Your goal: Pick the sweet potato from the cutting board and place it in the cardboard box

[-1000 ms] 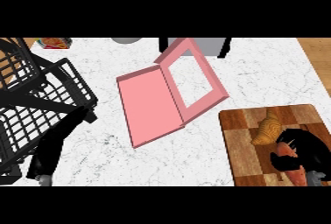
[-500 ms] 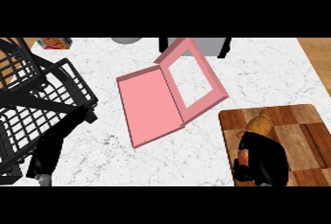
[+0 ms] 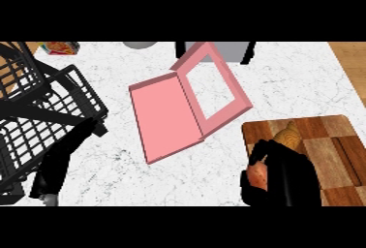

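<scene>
My right hand [image 3: 282, 169] over left part of cutting board [image 3: 336, 145], fingers curled round sweet potato [image 3: 289, 137]. Potato's orange-red skin shows at 9 o'clock, long axis toward 6. Pink cardboard box [image 3: 168, 118] lies open at 10 o'clock (lid flapped back). Left hand [image 3: 50, 186] resting far left, fingers: cannot tell.

No legible text, label, brand, number or sign appears on any surface, including the colourful packet [image 3: 61, 47] at the far left of the counter [image 3: 286, 72].
</scene>
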### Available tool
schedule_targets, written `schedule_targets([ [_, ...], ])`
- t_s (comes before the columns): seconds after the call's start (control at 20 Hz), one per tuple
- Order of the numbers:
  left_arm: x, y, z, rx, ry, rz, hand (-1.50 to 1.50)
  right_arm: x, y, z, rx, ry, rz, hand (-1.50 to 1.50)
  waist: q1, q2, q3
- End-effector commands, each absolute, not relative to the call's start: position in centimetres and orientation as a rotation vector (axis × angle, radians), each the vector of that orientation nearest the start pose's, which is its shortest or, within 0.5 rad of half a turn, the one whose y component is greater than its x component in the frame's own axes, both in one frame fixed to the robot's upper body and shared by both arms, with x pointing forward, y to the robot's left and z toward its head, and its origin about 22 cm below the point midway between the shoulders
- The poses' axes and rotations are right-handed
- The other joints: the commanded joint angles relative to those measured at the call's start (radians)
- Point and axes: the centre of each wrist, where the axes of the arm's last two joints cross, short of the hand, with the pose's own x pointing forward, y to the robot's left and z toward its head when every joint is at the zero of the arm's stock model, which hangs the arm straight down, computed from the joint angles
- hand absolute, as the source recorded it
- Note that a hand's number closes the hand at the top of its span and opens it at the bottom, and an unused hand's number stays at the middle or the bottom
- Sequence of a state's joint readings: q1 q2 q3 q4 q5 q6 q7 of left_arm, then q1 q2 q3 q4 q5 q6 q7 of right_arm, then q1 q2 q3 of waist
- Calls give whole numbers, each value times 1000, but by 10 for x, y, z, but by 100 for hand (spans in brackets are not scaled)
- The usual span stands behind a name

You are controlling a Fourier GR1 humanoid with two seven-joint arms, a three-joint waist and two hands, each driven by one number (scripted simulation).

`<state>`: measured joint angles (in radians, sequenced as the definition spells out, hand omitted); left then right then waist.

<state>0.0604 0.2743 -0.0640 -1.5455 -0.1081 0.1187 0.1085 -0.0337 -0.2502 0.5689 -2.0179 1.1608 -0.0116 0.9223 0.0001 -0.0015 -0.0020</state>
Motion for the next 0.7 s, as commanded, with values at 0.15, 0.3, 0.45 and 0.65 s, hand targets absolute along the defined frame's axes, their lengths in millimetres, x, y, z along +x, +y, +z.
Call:
schedule_targets([
  [0.15,235,294,10,388,-1450,-203,0,177,-122,154,-945,-1632,626,150,5,0,2],
  [0.3,236,296,5,389,-1444,-201,0,192,-97,170,-923,-1691,619,150,9,2,1],
  [0.45,247,290,-1,369,-1462,-199,0,196,-66,179,-891,-1691,631,150,6,2,1],
  [0.65,243,284,12,384,-1446,-216,0,240,-51,188,-895,-1648,632,150,13,3,1],
])
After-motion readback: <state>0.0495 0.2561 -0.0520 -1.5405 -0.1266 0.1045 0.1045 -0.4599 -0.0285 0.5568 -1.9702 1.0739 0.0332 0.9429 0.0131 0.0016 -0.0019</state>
